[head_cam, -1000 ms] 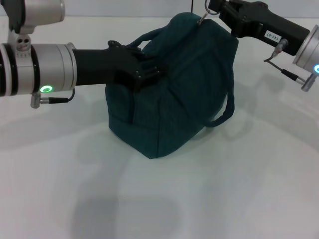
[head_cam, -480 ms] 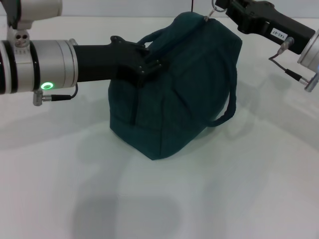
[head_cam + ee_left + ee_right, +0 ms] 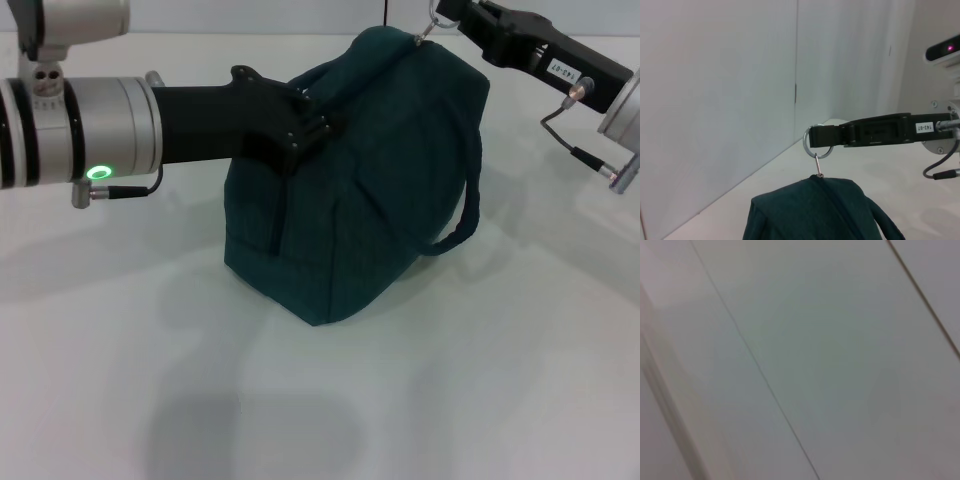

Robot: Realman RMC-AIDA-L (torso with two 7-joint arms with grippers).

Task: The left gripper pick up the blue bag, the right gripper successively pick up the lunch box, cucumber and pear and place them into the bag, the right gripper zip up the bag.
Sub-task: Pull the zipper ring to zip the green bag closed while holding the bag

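We note the blue bag [image 3: 365, 175] standing upright on the white surface [image 3: 320, 400], top closed, one loop handle [image 3: 462, 215] hanging down its right side. The left end effector [image 3: 305, 125] is pressed against the bag's upper left edge by the other handle; we cannot tell whether its fingers are apart or together. The right end effector [image 3: 815, 136] sits above the bag's far top end, fingers together on the metal ring [image 3: 818, 146] of the zipper pull, whose tab runs down to the bag top. Right wrist view shows only blank panels.
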